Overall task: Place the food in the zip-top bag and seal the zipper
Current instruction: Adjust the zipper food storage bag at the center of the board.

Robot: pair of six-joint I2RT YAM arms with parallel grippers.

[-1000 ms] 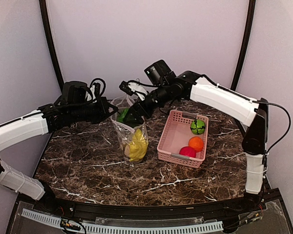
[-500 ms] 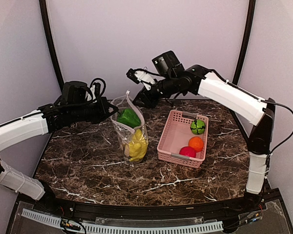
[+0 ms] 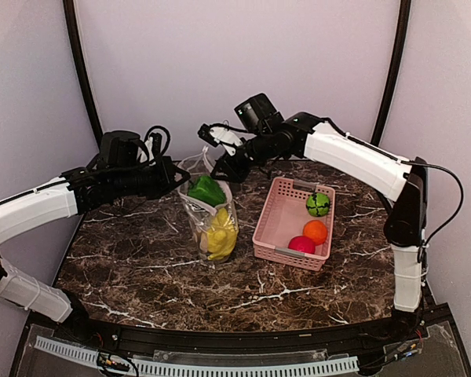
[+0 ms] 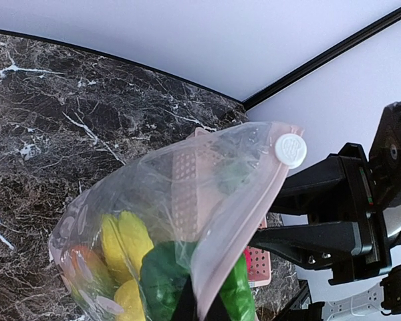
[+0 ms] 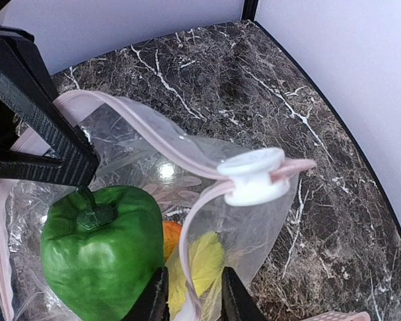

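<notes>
Standing upright on the dark marble table [image 3: 125,267], mouth up, long axis vertical: one zip-top bag [image 3: 213,228], left of one pink lattice basket [image 3: 289,253] and apart from it.

Grip: the left pincer [image 3: 176,181] is pressed together on the bag's left top edge. The right pincer [image 3: 222,166] sits at the far top edge. In the right wrist view its fingers [image 5: 157,297] stand a little apart on either side of the pale pink zipper [image 5: 154,130]; cannot tell whether they actually pinch it.

Top view only: basket contents, 3 pieces: green round toy [image 3: 318,204], orange [image 3: 315,231], red-pink ball [image 3: 301,244].

Right wrist only: bag mouth gaping, the zipper's two strips parted and meeting at one white slider [image 5: 252,176]. The strip runs from the left pincer's black fingers [image 5: 47,144] across to that slider. Inside the bag: 1 green pepper [image 5: 100,234] on top, stem up, with yellow pieces [image 5: 204,264] below it, count unclear, and an orange-coloured piece [image 5: 172,239] beside the pepper.

Left wrist only: looks through the bag wall, with the basket lattice blurred behind the film.
</notes>
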